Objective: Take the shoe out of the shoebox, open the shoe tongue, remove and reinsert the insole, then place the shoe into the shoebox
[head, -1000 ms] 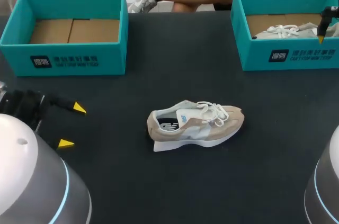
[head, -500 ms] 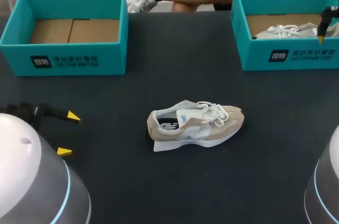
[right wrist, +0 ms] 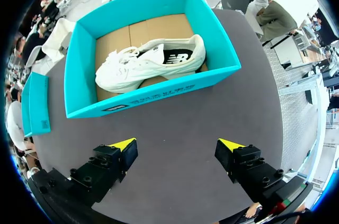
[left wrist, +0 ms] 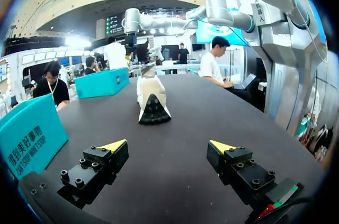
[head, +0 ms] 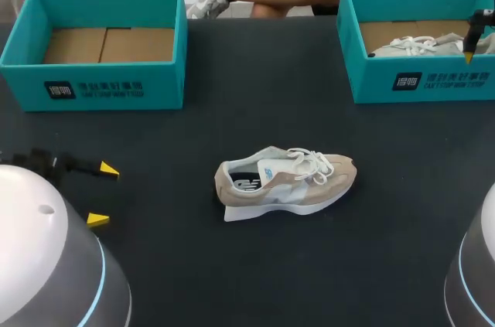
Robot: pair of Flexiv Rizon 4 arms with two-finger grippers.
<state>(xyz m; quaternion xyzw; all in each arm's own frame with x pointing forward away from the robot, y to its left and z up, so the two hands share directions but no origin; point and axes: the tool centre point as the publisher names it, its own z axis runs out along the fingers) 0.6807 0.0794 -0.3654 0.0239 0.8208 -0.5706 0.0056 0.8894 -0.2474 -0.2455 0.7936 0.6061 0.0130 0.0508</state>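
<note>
A beige and white shoe (head: 286, 182) lies on its sole in the middle of the dark table, toe pointing right. In the left wrist view the shoe (left wrist: 152, 99) shows heel-on, well ahead of my left gripper (left wrist: 168, 147). That gripper (head: 102, 195) is open and empty, low at the table's left. An empty teal shoebox (head: 108, 87) stands at the back left. My right gripper (head: 469, 55) hangs above the back-right teal shoebox (head: 433, 80). In the right wrist view it (right wrist: 177, 143) is open, with that box (right wrist: 159, 94) and a white shoe (right wrist: 148, 62) inside it ahead.
The left box's wall (left wrist: 29, 134) is well beyond my left gripper. The empty teal shoebox lies beyond the right box's end. Bare table surrounds the beige shoe on all sides.
My left gripper has drawn back a little toward the table's near left, still open. The shoe and the right arm have not moved.
</note>
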